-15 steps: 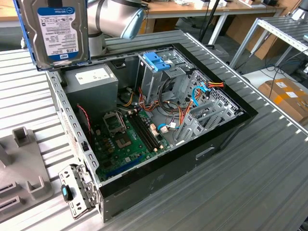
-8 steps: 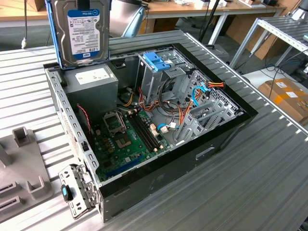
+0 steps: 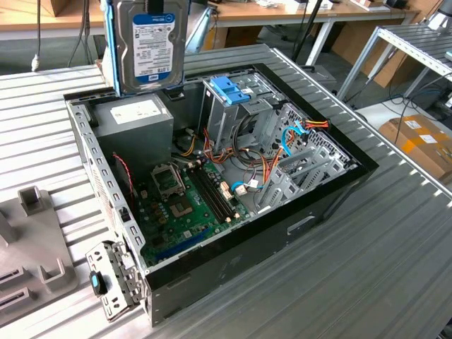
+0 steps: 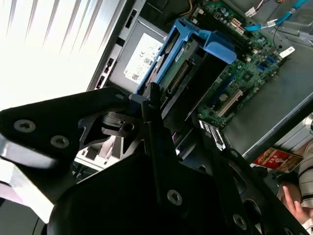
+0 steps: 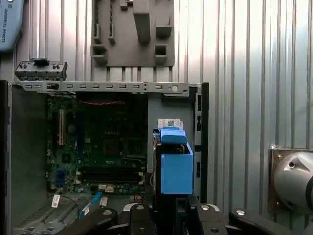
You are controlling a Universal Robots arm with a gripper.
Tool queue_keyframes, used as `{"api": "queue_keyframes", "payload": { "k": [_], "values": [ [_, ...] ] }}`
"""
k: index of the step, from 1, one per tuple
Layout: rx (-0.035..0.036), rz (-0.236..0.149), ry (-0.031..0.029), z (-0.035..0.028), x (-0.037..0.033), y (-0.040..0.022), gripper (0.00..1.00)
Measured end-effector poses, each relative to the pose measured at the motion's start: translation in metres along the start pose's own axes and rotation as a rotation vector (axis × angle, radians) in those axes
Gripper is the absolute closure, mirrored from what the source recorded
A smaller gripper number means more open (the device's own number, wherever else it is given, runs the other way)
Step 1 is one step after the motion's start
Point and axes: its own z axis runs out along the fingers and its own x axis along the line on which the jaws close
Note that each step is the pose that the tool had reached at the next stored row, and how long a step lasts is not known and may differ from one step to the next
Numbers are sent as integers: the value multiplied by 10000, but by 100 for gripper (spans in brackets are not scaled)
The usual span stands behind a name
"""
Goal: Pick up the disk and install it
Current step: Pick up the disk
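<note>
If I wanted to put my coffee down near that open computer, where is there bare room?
The ribbed table is bare along the computer case on the exterior view's right. Inside, cables crowd around the metal cage; the disk hangs over the power supply.

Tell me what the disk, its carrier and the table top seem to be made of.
Disk: grey metal body, judging by its dull sheen at the edges. Carrier: light-blue plastic, by its even matt colour and moulded shape. Table top: probably aluminium or steel, ribbed, with a brushed grey shine.
</note>
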Motion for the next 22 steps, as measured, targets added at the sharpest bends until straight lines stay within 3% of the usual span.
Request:
{"api": "queue_keyframes", "payload": {
  "k": [3,7,11,13,16,22],
  "values": [
    [-6,0,0,4,2,-263,65],
    [-10,0,0,8,4,-465,65],
    [-15,-1,1,13,7,-818,65],
    [-15,-2,0,15,8,-921,65],
    [-15,-5,-1,17,10,-1161,65],
    [-15,-5,-1,17,10,-1177,65]
  ]
}}
